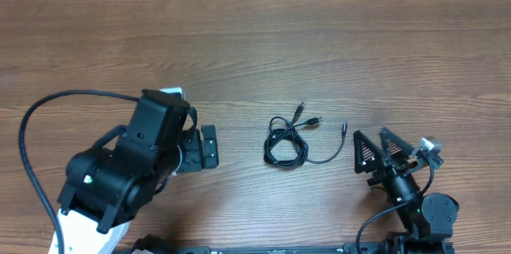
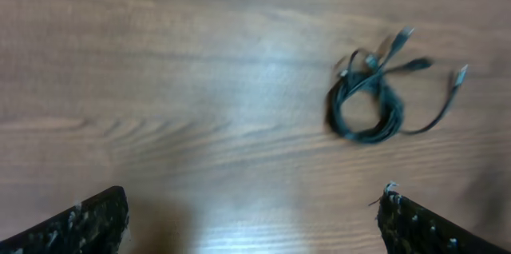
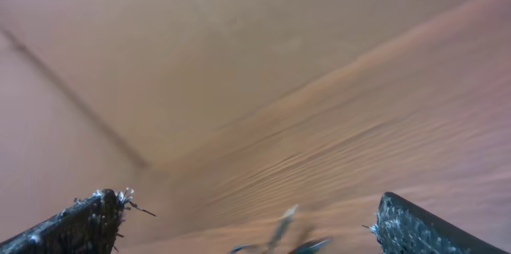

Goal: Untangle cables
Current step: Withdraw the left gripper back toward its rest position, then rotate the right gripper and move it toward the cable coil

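Observation:
The cables [image 1: 289, 139] are thin black cords lying in a small tangled coil on the wooden table, with plug ends fanning out up and to the right. My left gripper [image 1: 209, 144] hovers to the coil's left, open and holding nothing. In the left wrist view the cables [image 2: 375, 88] lie ahead and to the right of the open left gripper [image 2: 254, 198]. On the coil's right my right gripper [image 1: 370, 136] also stands open. The right wrist view catches only blurred plug ends of the cables [image 3: 284, 222] low between the fingers of the right gripper [image 3: 251, 206].
The wooden table [image 1: 255, 46] stretches back to a pale wall edge at the top. A thick black wire [image 1: 32, 118] loops off the left arm at the far left. The arm bases sit along the front edge.

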`<state>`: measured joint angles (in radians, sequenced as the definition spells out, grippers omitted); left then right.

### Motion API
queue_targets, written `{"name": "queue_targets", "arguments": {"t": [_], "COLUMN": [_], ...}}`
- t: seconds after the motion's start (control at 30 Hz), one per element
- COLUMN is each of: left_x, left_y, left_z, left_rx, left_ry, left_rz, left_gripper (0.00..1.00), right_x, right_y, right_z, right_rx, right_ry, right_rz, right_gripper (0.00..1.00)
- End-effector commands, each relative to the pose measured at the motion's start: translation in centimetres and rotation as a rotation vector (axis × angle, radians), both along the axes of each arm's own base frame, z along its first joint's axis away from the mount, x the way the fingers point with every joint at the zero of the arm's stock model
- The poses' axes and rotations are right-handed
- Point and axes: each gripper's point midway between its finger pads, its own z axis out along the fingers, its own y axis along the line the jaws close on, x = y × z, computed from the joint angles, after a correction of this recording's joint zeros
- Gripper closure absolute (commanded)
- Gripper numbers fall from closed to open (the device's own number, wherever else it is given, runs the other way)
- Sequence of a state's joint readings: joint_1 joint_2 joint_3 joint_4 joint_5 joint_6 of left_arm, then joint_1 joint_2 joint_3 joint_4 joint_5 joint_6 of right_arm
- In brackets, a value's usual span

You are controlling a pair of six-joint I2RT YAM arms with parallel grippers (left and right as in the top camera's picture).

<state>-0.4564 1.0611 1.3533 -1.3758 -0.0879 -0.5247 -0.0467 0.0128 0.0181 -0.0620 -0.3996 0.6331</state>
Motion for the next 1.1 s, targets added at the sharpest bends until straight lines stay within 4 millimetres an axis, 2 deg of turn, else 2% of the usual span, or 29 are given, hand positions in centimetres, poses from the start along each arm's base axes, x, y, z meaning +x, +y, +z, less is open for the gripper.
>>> {"name": "queue_targets", "arguments": {"t": [0.0,0.1,0.23,0.37,0.6,1.07], "left_x": [-0.4,0.1,0.6,-0.5,-3.5,-4.9], "left_y": [0.6,0.9,0.8,1.3,4.2,4.7], "left_z": [-1.5,-1.4,0.4,1.5,0.8,-0.3], "left_rx": [0.019,-0.014,-0.115,-0.163,-0.091,-0.068], "left_ry": [0.035,-0.024,-0.152,-0.213,-0.191,-0.128], "left_rz": [0.052,0.118,0.165,0.178,0.237,0.244], "left_gripper": [0.01,0.0,0.0,0.0,0.01,0.01], "right_x": [-0.6,-0.6,-0.6,-0.6,-0.6,-0.6], "right_y": [1.4,1.4,1.4,1.4,1.4,1.4], "right_z": [-0.2,-0.2,-0.2,-0.2,-0.2,-0.1], "right_rx": [0.129,0.129,0.129,0.129,0.129,0.129], "right_ry": [0.053,0.053,0.053,0.053,0.054,0.053], "right_rz": [0.091,0.091,0.091,0.091,0.091,0.092], "right_gripper": [0.0,0.0,0.0,0.0,0.0,0.0]}}
